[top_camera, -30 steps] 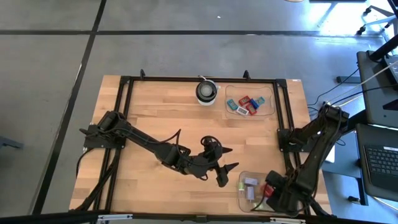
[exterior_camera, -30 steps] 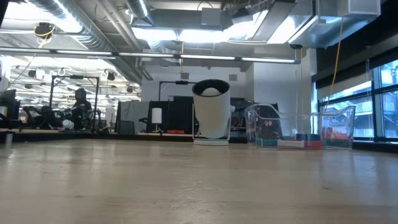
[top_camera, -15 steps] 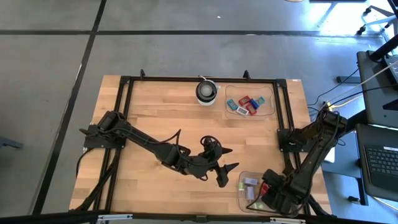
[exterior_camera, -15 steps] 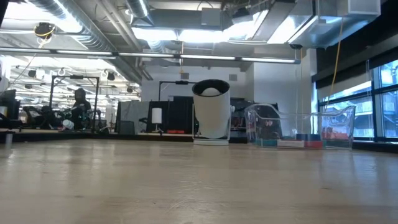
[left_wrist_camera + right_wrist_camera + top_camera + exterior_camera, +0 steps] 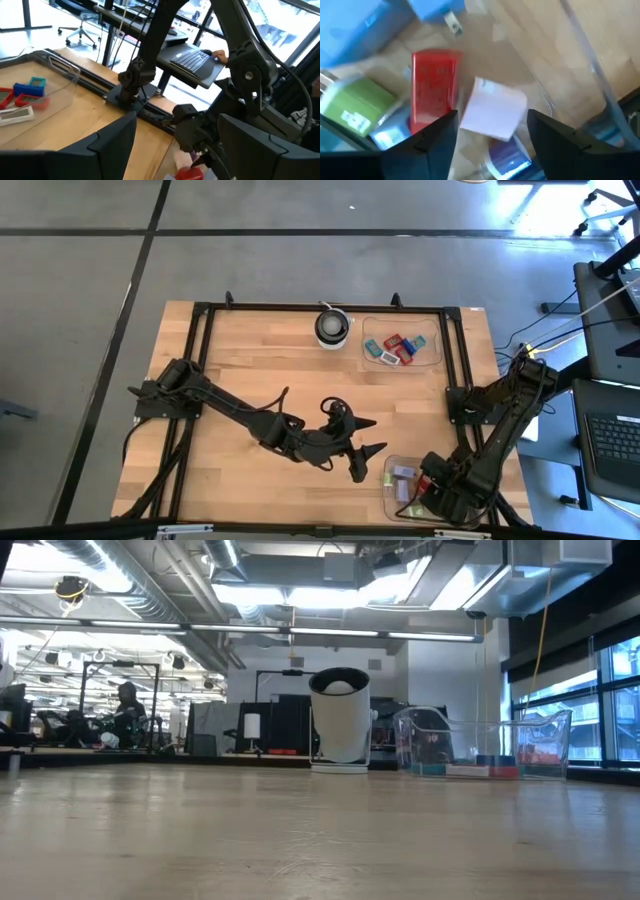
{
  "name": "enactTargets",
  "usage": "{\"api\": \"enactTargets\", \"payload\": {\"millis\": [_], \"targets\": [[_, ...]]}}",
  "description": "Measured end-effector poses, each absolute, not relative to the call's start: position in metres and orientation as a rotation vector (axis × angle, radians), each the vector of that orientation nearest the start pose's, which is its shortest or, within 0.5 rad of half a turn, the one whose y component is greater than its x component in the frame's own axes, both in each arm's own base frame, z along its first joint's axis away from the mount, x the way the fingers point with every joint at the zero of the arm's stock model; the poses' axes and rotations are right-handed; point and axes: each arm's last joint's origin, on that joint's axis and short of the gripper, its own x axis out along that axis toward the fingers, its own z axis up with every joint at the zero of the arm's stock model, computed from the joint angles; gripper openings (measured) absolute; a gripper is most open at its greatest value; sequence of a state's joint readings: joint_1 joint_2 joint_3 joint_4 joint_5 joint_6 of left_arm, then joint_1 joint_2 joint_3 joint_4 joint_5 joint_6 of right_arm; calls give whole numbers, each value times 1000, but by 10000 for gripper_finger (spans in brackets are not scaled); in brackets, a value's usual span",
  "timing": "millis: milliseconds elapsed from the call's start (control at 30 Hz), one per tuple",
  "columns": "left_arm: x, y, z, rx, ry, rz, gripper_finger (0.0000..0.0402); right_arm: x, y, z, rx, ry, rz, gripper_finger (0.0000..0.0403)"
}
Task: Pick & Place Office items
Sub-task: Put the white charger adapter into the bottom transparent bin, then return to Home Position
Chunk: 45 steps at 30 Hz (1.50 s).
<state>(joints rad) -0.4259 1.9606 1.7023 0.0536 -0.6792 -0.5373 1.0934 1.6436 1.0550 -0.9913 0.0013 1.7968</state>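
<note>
The office items are small coloured pieces in two clear trays. The near tray [image 5: 388, 480] at the table's near right holds a lilac piece [image 5: 403, 473] and a red one [image 5: 431, 482]. My right gripper [image 5: 434, 492] points down over this tray, open. In its wrist view the gripper [image 5: 491, 135] stands above a pale lilac piece [image 5: 494, 114], with red [image 5: 434, 90], green [image 5: 355, 107] and blue [image 5: 395, 15] pieces beside it. My left gripper [image 5: 366, 456] hovers open and level just left of the near tray, holding nothing [image 5: 175, 150].
The far tray [image 5: 372, 330] at the back right holds several red, blue and teal pieces [image 5: 398, 347]. A round white-and-black container [image 5: 333, 327] stands left of it, upright on the table [image 5: 340, 720]. A black frame [image 5: 200, 380] borders the table.
My right gripper has tipped a little over the near tray. My left arm has kept still.
</note>
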Motion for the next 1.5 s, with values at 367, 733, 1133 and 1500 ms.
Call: {"api": "enactTargets", "payload": {"millis": [367,733,1133,1500], "targets": [[429,-170,325,-246,125,298,276,127,245,185,561,1801,-486,260],[429,-169,325,-106,146,279,276,125,248,187,554,1901,-389,258],[410,-123,350,-268,377,15,276,141,243,191,414,1746,-129,258],[328,-88,409,-213,472,194,276,173,221,190,420,1621,-187,258]]}}
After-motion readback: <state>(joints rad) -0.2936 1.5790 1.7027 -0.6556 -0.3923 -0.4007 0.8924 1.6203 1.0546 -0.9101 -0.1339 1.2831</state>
